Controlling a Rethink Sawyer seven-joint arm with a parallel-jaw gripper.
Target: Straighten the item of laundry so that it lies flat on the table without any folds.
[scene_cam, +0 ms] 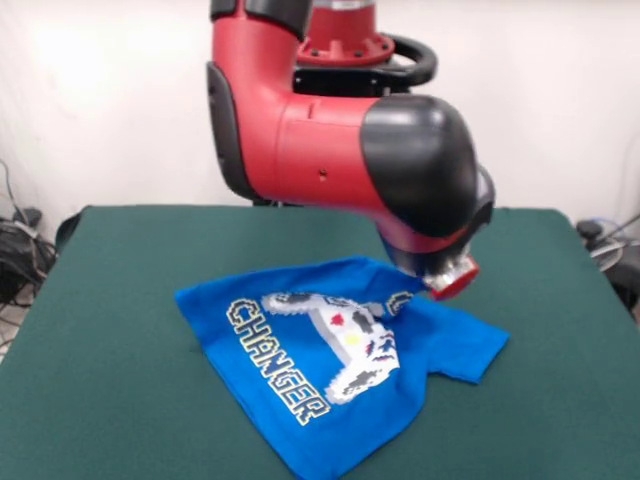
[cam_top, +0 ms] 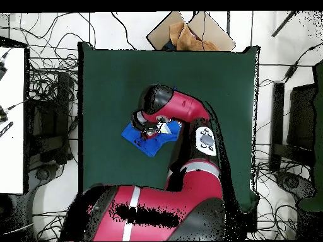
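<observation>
A pale wall stands behind the table, whose dark green cloth fills the lower part of the front view; in the overhead view, cables lie tangled on the floor around it and a brown cardboard box sits past one edge.

The red and black arm bends low over the cloth, and the gripper at its end points down, just above or on the shirt's upper edge. Only its red tip shows under the black wrist housing, and it is closed, but whether it holds any fabric cannot be told.

The blue T-shirt lies on the table, spreading from the gripper toward 7 o'clock in the front view. Its print faces up: the word "CHANGER" runs diagonally beside a pixel game controller. A sleeve sticks out at 3 o'clock of the shirt, and the cloth near the gripper is bunched and folded over. From overhead, the arm hides most of the shirt, with blue showing at 7 o'clock of the wrist.
</observation>
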